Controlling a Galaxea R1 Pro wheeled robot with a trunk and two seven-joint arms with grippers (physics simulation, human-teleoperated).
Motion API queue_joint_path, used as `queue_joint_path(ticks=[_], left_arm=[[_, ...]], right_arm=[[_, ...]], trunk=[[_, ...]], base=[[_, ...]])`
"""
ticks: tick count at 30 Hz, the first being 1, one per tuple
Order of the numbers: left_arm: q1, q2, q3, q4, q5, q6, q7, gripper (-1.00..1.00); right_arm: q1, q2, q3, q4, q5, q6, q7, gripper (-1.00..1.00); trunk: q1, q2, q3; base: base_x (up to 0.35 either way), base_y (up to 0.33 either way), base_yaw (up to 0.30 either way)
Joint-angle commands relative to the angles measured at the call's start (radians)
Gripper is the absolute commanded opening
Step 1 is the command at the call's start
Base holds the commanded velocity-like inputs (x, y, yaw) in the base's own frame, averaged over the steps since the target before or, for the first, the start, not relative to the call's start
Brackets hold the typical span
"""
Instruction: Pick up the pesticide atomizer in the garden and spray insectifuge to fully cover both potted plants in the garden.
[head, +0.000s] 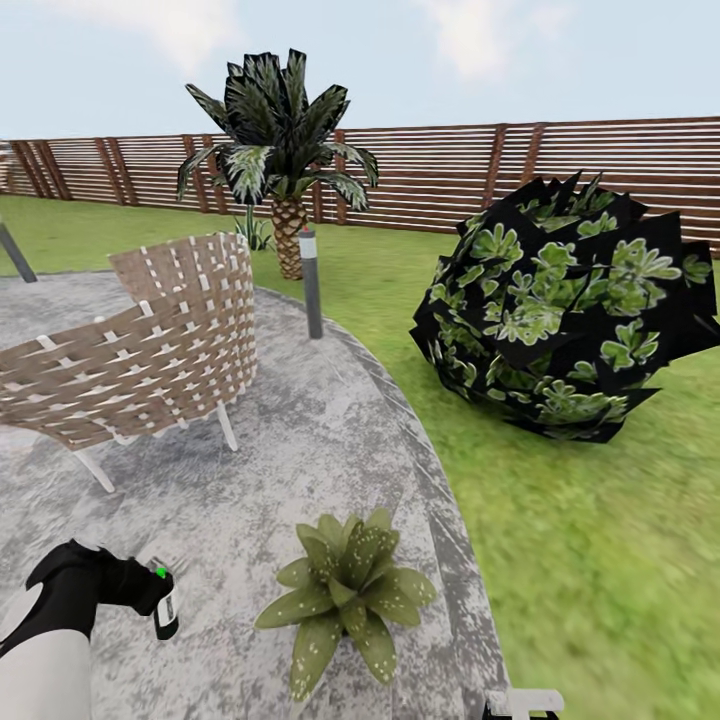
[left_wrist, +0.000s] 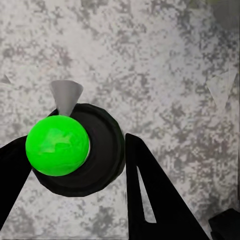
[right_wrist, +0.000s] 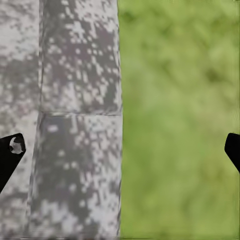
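Observation:
The pesticide atomizer (left_wrist: 70, 150), a black body with a bright green cap and a grey cone nozzle, sits between the fingers of my left gripper (left_wrist: 75, 142), which is shut on it. In the head view that gripper (head: 148, 588) holds the atomizer (head: 166, 604) low over the grey patio, left of a potted plant (head: 345, 592), a rosette of pointed speckled green leaves whose pot is hidden under the leaves. The right gripper (right_wrist: 120, 150) is open over the patio's border where paving meets lawn, nothing between its fingers; a piece of it (head: 522, 703) shows right of the plant.
A wicker chair (head: 150, 350) stands on the patio (head: 320, 440) behind my left arm. A grey post (head: 311, 285), a palm (head: 285, 150) and a dark bush (head: 565, 310) rise beyond, with a slatted wooden fence (head: 450, 175) behind. Lawn (head: 600, 560) lies to the right.

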Motion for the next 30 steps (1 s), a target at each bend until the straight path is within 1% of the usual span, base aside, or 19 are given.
queue_joint_path(ticks=[1,4,5,6,8,19,30], left_arm=[[-0.001,-0.001,0.004,-0.002,-0.002,0.010,-0.005,-1.00],[-0.001,-0.002,0.007,-0.002,0.006,0.010,-0.004,-1.00],[-0.001,-0.001,0.007,-0.002,0.022,0.010,-0.004,-1.00],[-0.001,-0.001,0.006,-0.003,0.030,0.010,-0.004,-1.00],[-0.001,-0.001,0.005,-0.004,0.038,0.010,-0.005,-1.00],[-0.001,0.000,0.006,-0.004,0.041,0.010,-0.005,-1.00],[-0.001,0.002,0.007,-0.003,0.041,0.010,-0.005,-1.00]], right_arm=[[0.000,0.000,0.007,0.001,0.006,0.002,-0.009,1.00],[0.000,0.000,0.007,0.001,0.006,0.002,-0.009,1.00],[0.000,0.000,0.007,0.001,0.006,0.002,-0.009,1.00],[0.000,0.000,0.007,0.001,0.006,0.002,-0.009,1.00],[0.000,0.000,0.007,0.002,0.006,0.002,-0.009,1.00],[0.000,0.000,0.007,0.002,0.006,0.002,-0.009,1.00],[0.000,0.000,0.007,0.002,0.006,0.002,-0.009,1.00]], trunk=[[-0.001,0.000,-0.001],[-0.001,0.000,-0.001],[-0.001,0.000,-0.001],[-0.001,0.000,-0.001],[-0.001,0.000,-0.001],[-0.001,0.000,-0.001],[-0.001,0.000,-0.001]], base=[[-0.252,-0.127,0.269],[-0.303,-0.044,0.275],[-0.329,-0.011,0.277],[-0.332,-0.006,0.278],[-0.335,-0.008,0.278],[-0.336,-0.104,0.270],[-0.337,-0.115,0.025]])
